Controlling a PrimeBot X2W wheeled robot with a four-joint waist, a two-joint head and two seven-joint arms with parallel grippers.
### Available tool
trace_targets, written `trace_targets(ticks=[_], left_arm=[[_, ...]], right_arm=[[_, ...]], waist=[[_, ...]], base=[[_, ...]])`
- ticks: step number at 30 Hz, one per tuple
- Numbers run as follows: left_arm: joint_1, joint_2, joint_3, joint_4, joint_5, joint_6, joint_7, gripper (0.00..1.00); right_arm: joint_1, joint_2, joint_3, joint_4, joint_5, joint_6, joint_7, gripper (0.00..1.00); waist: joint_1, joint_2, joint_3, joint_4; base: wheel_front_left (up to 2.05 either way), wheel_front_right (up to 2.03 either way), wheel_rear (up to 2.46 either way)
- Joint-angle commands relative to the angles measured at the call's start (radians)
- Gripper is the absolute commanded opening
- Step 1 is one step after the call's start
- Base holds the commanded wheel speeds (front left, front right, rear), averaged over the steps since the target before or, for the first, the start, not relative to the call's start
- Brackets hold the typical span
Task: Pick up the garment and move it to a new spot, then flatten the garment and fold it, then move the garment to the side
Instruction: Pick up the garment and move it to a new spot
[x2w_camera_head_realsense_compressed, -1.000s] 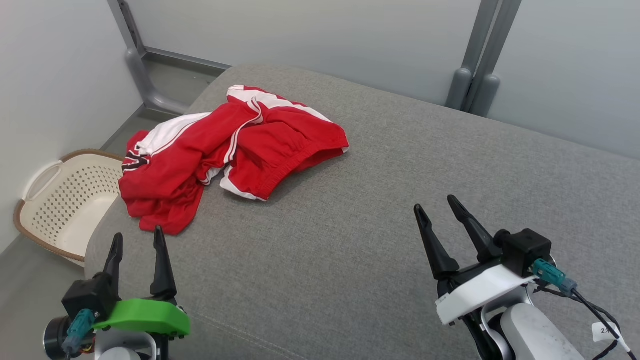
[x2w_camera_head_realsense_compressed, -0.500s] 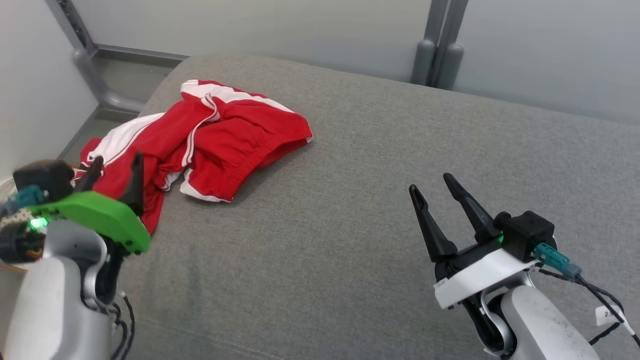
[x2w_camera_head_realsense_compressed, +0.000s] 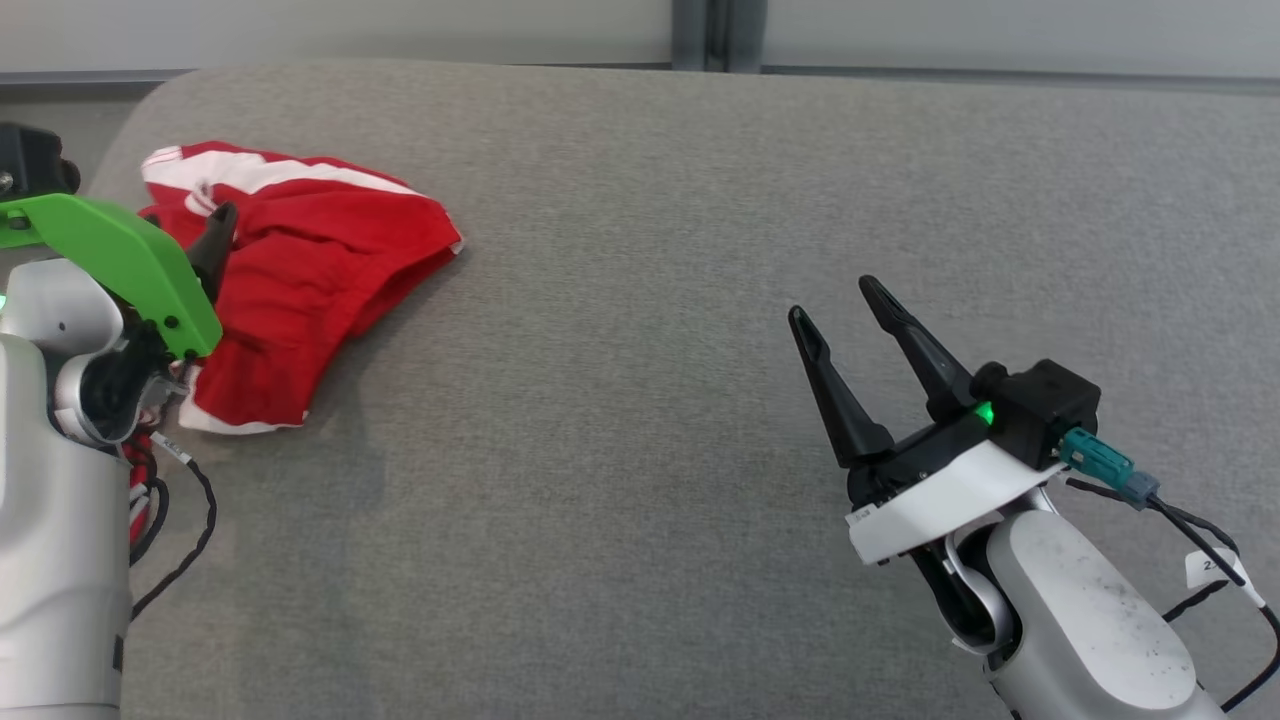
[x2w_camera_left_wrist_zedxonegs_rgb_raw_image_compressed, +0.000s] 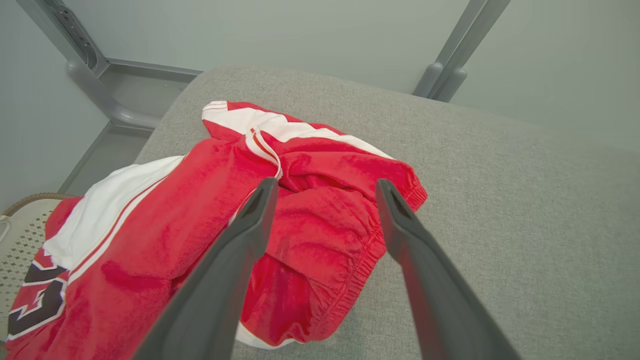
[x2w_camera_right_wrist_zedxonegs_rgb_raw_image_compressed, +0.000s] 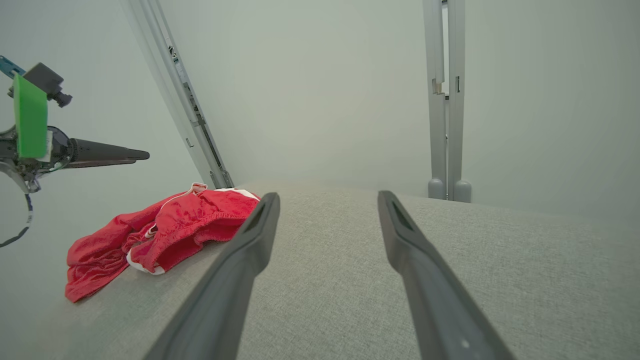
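- One garment (x2w_camera_head_realsense_compressed: 310, 260): a pair of red shorts with white side bands and white piping, and a black-and-white print on one part. It lies in a crumpled heap.
- The garment sits at the far left corner of the one grey, cloth-covered worktop (x2w_camera_head_realsense_compressed: 640, 400). In the left wrist view its left part (x2w_camera_left_wrist_zedxonegs_rgb_raw_image_compressed: 125, 235) reaches the worktop's edge.
- One pale basket (x2w_camera_left_wrist_zedxonegs_rgb_raw_image_compressed: 20, 230) with a perforated wall and a brown rim stands beyond that edge, just beside the garment.
- There are two pincers, each with two long dark fingers.
- The left pincer (x2w_camera_left_wrist_zedxonegs_rgb_raw_image_compressed: 326, 182) has its jaws apart and grips nothing. In its own wrist view the two fingers frame the elastic waistband. From the right wrist view it hangs in the air above the heap, clear of the cloth.
- In the head view one left finger (x2w_camera_head_realsense_compressed: 215, 245) shows past the green wrist cover (x2w_camera_head_realsense_compressed: 120, 260).
- The right pincer (x2w_camera_head_realsense_compressed: 832, 300) also has its jaws apart and is empty. It is over bare worktop on the right, well apart from the garment, under a white wrist cover (x2w_camera_head_realsense_compressed: 940, 500).
- Two grey metal uprights stand against the pale wall behind the worktop: one upright (x2w_camera_right_wrist_zedxonegs_rgb_raw_image_compressed: 445, 100) is vertical in the right wrist view, the other upright (x2w_camera_right_wrist_zedxonegs_rgb_raw_image_compressed: 185, 90) slanted.
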Motion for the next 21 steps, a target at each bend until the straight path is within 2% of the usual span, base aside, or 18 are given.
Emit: trace_targets(ticks=[1,9,14,18,19,21], left_arm=[[-0.027,0.019,-0.011,0.029,-0.009,-0.007,0.013,1.00],[-0.071,0.067,-0.068,0.196,-0.038,-0.007,0.023,1.00],[-0.081,0.084,-0.080,0.316,-0.047,-0.007,-0.004,1.00],[-0.078,0.089,-0.108,0.399,-0.051,-0.007,0.018,1.00],[-0.079,0.092,-0.116,0.411,-0.053,-0.007,0.024,0.87],[-0.080,0.091,-0.131,0.424,-0.058,-0.007,0.015,0.00]], right_arm=[[-0.018,-0.001,0.002,-0.006,0.006,0.000,-0.002,1.00],[-0.045,0.003,0.016,-0.012,0.015,0.000,-0.002,1.00],[-0.056,0.002,0.021,-0.009,0.022,0.000,-0.003,1.00],[-0.057,-0.001,0.024,-0.003,0.022,0.000,-0.003,1.00],[-0.057,-0.002,0.024,-0.001,0.022,0.000,-0.003,1.00],[-0.054,-0.004,0.021,0.002,0.021,0.000,-0.003,1.00]], waist=[[0.0000,0.0000,0.087,-0.110],[0.0000,0.0000,0.131,-0.184],[0.0000,0.0000,0.142,-0.201],[0.0000,0.0000,0.141,-0.204],[0.0000,0.0000,0.140,-0.203],[0.0000,0.0000,0.135,-0.199]], base=[[0.00,0.00,0.00],[0.00,0.00,0.00],[0.00,0.00,0.00],[0.00,0.00,0.00],[0.00,0.00,0.00],[0.00,0.00,0.00]])
